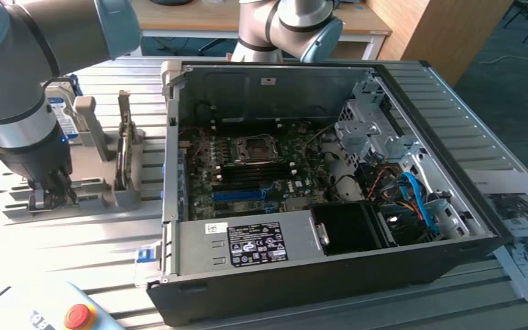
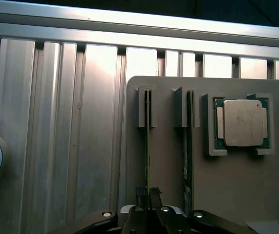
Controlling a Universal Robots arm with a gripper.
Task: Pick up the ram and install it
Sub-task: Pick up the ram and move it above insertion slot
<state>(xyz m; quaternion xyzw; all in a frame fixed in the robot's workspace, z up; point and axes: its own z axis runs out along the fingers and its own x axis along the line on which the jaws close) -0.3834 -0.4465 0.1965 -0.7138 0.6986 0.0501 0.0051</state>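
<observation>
In the wrist view the ram (image 2: 147,136) stood edge-on in the grey holder (image 2: 168,161), its label unseen and its near end hidden behind the gripper (image 2: 148,191), which the picture's edge cut off. In the exterior view the arm (image 1: 16,117) covered part of the hard drive (image 1: 62,110), while the red button (image 1: 80,316) box and the papers (image 1: 521,213) ran off the frame.

The table (image 2: 56,122) is ribbed aluminium, smooth and shiny. The holder (image 2: 236,185) on it is grey matt plastic. The processor chip (image 2: 241,122) has a dull brushed metal lid. The ram (image 2: 147,141), seen on edge, looks like dark green circuit board. The computer case (image 1: 273,89) is bare sheet metal inside, matt black outside. The paper sheets (image 1: 521,213) are matt.
</observation>
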